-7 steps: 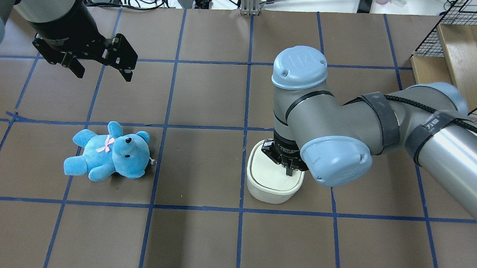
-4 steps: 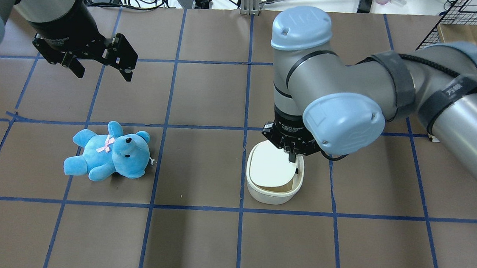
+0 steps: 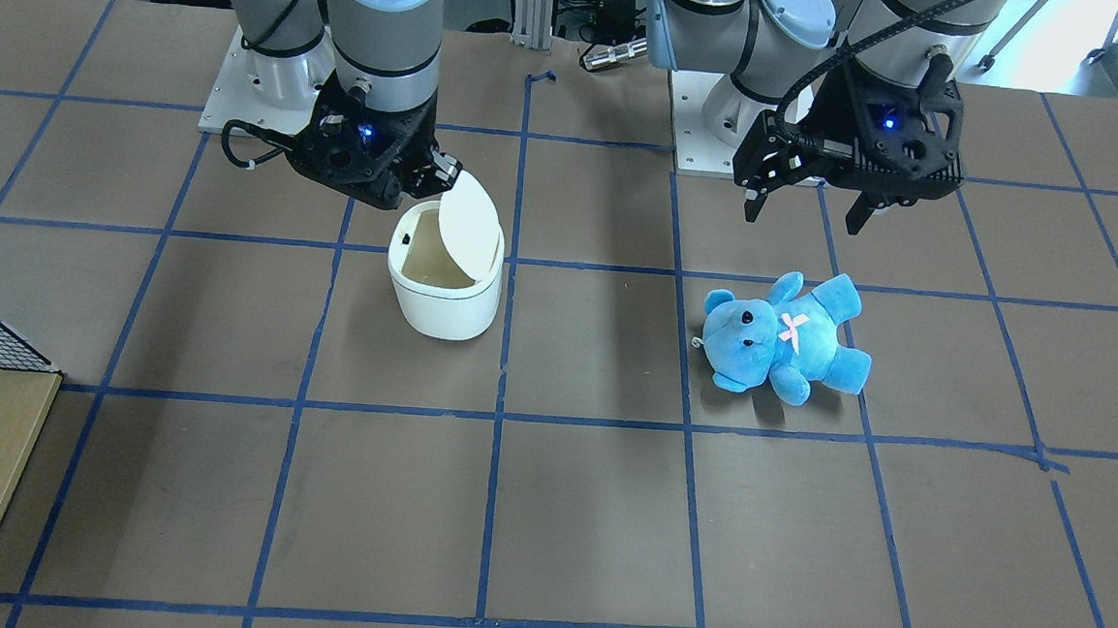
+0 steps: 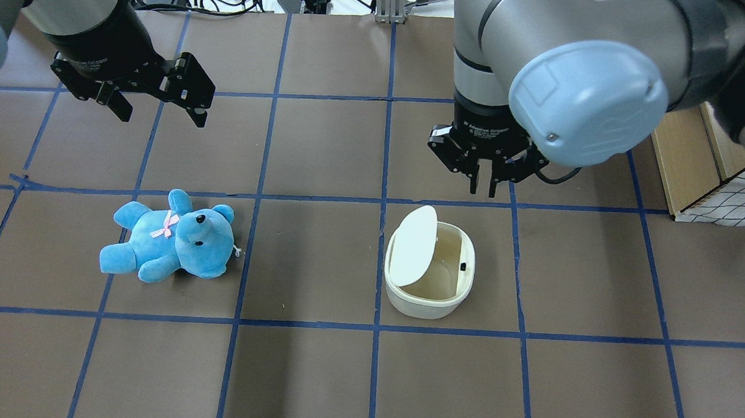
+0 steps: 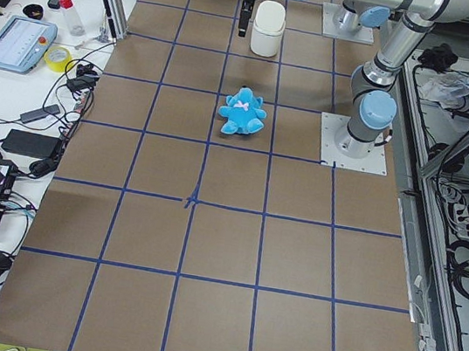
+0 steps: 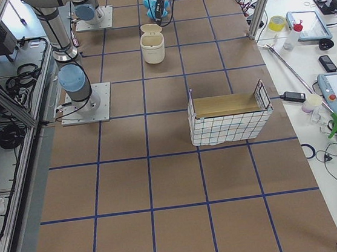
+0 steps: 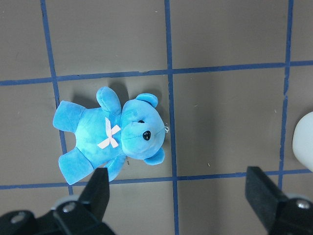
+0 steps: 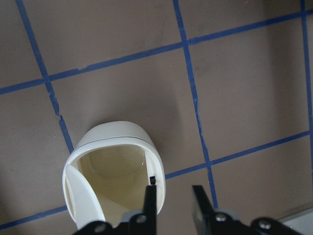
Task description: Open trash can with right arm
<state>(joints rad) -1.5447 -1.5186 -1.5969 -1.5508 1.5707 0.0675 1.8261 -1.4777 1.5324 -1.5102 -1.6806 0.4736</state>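
Note:
The white trash can (image 4: pixel 427 300) stands right of the table's middle. Its flip lid (image 4: pixel 413 245) is tilted up on the left side, so the cream inside shows. It also shows in the front view (image 3: pixel 444 297) and the right wrist view (image 8: pixel 115 142). My right gripper (image 4: pixel 482 190) hangs above and just beyond the can, apart from it. Its fingers are nearly together with a narrow gap and hold nothing, as the right wrist view (image 8: pixel 173 198) shows. My left gripper (image 4: pixel 160 114) is wide open and empty, high above the table's far left.
A blue plush bear (image 4: pixel 171 238) lies on its back left of the can, below the left gripper (image 7: pixel 177 180). A wire basket with wooden panels (image 4: pixel 702 162) stands at the right edge. Blue tape lines grid the brown table.
My right gripper has lifted off the can's top and moved away toward the far side. The lid has swung from closed to tilted open. The left arm and the bear have not moved.

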